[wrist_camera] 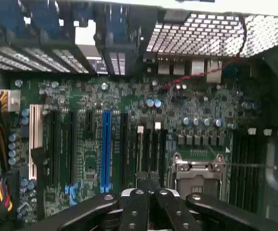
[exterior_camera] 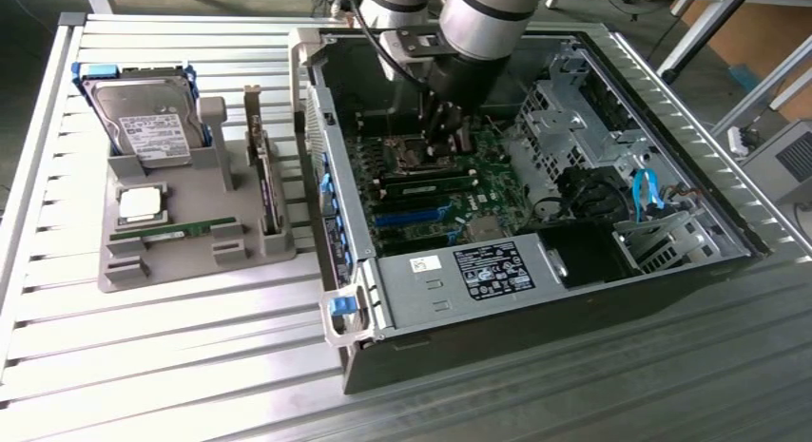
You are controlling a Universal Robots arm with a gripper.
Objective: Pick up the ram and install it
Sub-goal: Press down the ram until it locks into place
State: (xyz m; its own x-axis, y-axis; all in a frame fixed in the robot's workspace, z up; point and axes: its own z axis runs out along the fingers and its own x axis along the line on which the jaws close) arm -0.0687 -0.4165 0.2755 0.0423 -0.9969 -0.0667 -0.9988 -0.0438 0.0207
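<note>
Ram in the memory slots beside the CPU socket, tool shut above it

Lies as a slim green stick with dark chips, the ram (exterior_camera: 425,182), lengthwise among the memory slots just beside the CPU socket (exterior_camera: 413,155), between that socket and the blue expansion slot (wrist_camera: 105,144). Cannot tell how deep in its slot. Runs parallel to the socket's long edge, inside the open computer case (exterior_camera: 333,157).

Find the tool (exterior_camera: 440,138) hanging over the motherboard (wrist_camera: 81,96) near the CPU socket, at the end of the grey arm (exterior_camera: 489,19) that reaches down into the case. Fingers (wrist_camera: 138,211) pressed fully together, no gap between the tips. Nothing made out pinched between them. From the wrist view, closed tips lined up over the dark slots next to the CPU socket, white slot latches (wrist_camera: 140,129) at the far end of those slots. Cannot tell whether the tips touch the ram.

Well apart from the CPU socket, outside the case toward the exterior view's left: a grey holder (exterior_camera: 190,271) on the slatted tabletop (exterior_camera: 152,366). In it, a second green stick (exterior_camera: 178,233) lying flat, a processor chip (exterior_camera: 140,204), a hard drive (exterior_camera: 146,119) standing upright, and an upright expansion card (exterior_camera: 264,166) with a metal bracket.

Nearer the camera than the CPU socket, inside the case: a power supply (exterior_camera: 489,271) with a white label.
</note>
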